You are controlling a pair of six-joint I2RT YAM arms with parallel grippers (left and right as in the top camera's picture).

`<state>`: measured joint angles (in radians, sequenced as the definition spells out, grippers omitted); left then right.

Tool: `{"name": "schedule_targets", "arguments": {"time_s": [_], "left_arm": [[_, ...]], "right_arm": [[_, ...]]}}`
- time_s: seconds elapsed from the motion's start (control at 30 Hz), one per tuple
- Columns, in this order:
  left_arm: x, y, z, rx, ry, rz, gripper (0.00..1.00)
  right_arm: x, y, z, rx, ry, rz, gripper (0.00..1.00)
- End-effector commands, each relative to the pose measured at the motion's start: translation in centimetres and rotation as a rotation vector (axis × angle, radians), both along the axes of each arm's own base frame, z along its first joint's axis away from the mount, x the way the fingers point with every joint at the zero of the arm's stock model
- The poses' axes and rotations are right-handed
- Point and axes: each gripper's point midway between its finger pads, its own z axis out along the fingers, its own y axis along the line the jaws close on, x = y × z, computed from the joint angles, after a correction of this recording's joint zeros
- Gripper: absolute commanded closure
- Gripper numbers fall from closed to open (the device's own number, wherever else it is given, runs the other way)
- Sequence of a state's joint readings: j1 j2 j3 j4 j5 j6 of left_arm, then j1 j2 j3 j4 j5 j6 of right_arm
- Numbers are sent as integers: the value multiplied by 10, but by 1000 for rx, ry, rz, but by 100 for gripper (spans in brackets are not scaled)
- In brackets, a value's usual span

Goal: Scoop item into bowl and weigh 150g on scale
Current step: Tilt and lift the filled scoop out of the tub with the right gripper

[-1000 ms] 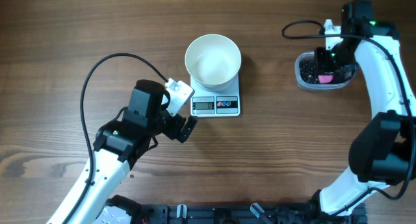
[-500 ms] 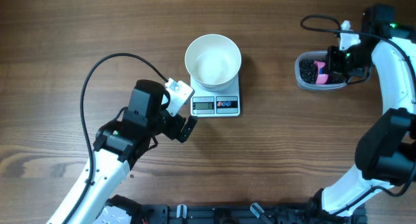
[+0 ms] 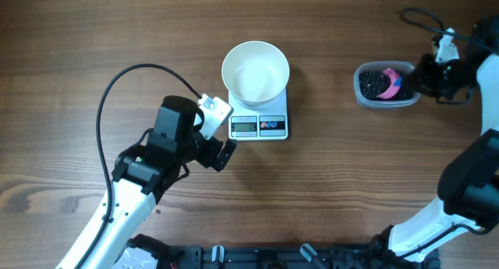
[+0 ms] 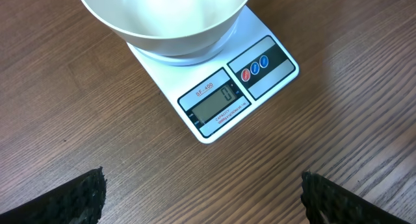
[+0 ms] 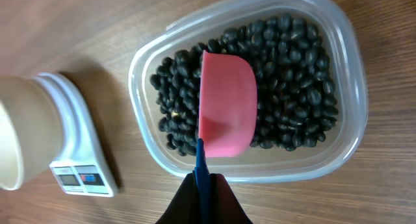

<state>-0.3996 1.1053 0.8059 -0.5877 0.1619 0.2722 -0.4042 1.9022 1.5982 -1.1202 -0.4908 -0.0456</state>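
The white bowl (image 3: 256, 71) stands on the scale (image 3: 260, 126), whose display reads zero in the left wrist view. My left gripper (image 3: 222, 148) hovers open just in front of the scale (image 4: 221, 100) and bowl (image 4: 162, 23), with only bare wood between its fingers (image 4: 88, 195). The item, black beans (image 3: 373, 83), fills a clear tub (image 3: 382, 102) at the right. My right gripper (image 3: 425, 78) is shut on the blue handle (image 5: 201, 165) of a pink scoop (image 5: 226, 113) that lies on the beans (image 5: 292, 74). No beans show on the scoop.
The left arm's black cable (image 3: 117, 82) loops over the wood to the left of the scale. The right arm's cable (image 3: 421, 19) curls behind the tub (image 5: 351, 120). The scale (image 5: 78, 159) and bowl (image 5: 16, 139) sit well left of the tub.
My right arm has swung to the right, drawing the scoop across the beans toward the tub's right side. The left arm, bowl and scale have not moved.
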Motion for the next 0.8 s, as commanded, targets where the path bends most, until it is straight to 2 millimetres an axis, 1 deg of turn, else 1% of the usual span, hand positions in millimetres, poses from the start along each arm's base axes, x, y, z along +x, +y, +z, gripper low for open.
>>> {"name": "schedule_targets", "arguments": {"time_s": [0.0, 0.1, 0.2, 0.27, 0.5, 0.77], "left_arm": [[0, 1, -3, 4, 6, -5, 0], [0, 1, -3, 4, 5, -5, 0], [0, 1, -3, 4, 5, -6, 0], [0, 1, -3, 4, 6, -5, 0], [-1, 1, -3, 4, 6, -6, 0], [0, 1, -3, 4, 5, -5, 0]], "right_arm": [[1, 1, 1, 95, -19, -16, 96], [0, -4, 1, 98, -21, -24, 96], [0, -3, 5, 128, -44, -12, 96], [-2, -7, 5, 129, -43, -21, 96], [-9, -8, 10, 172, -68, 14, 96], [-14, -11, 11, 171, -88, 50, 96]]}}
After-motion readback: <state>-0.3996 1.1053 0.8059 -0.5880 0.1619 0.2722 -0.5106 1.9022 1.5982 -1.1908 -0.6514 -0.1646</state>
